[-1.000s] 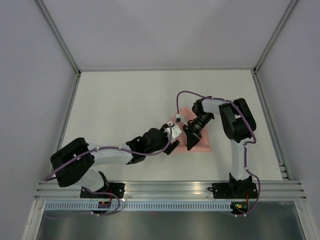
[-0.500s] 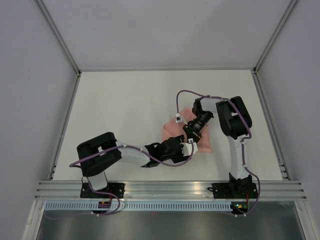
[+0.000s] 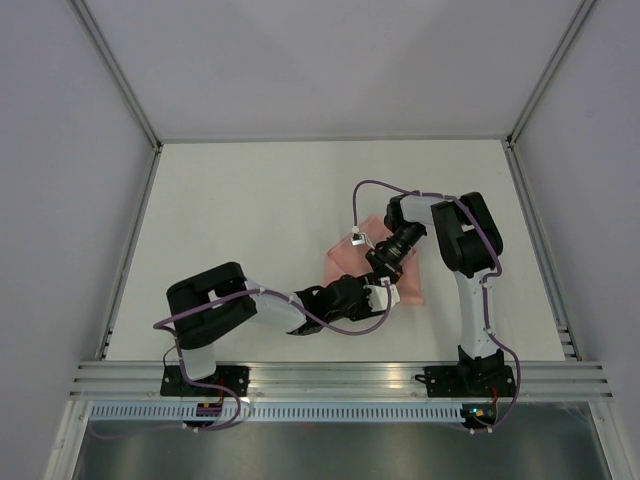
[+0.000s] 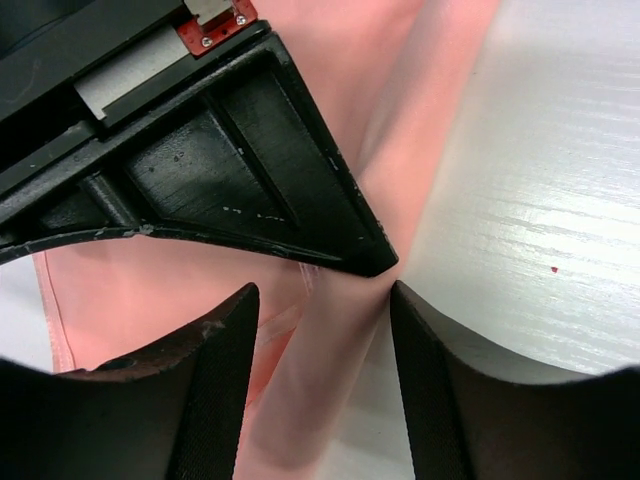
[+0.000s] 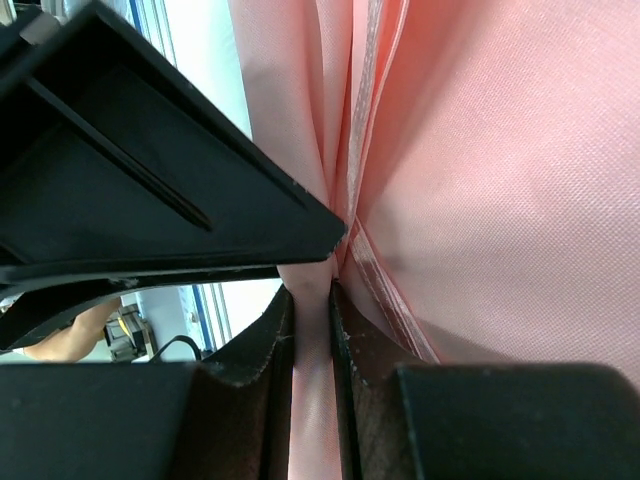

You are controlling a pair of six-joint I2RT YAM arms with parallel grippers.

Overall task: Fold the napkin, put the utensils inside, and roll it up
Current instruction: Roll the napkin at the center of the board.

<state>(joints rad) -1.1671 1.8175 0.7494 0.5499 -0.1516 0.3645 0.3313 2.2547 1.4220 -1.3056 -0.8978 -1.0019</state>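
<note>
The salmon-pink napkin [image 3: 345, 258] lies bunched on the white table, right of centre. My right gripper [image 3: 386, 272] reaches down onto it from the far right. In the right wrist view it [image 5: 312, 296] is shut on a raised fold of the napkin [image 5: 500, 180]. My left gripper [image 3: 382, 294] lies low at the napkin's near edge, right against the right gripper. In the left wrist view it [image 4: 322, 300] is open, and a ridge of napkin [image 4: 420, 90] runs between the jaws without being pinched. A right gripper finger [image 4: 230, 170] sits just ahead. The utensils are out of view.
The white table [image 3: 250, 210] is enclosed by grey walls with metal posts. An aluminium rail [image 3: 340, 378] carrying both arm bases runs along the near edge. The left arm's forearm [image 3: 270, 310] lies low across the table's near part.
My left arm has pulled its elbow in and its gripper has moved right and nearer, to the napkin's near edge. My right gripper has turned slightly and still holds the fold.
</note>
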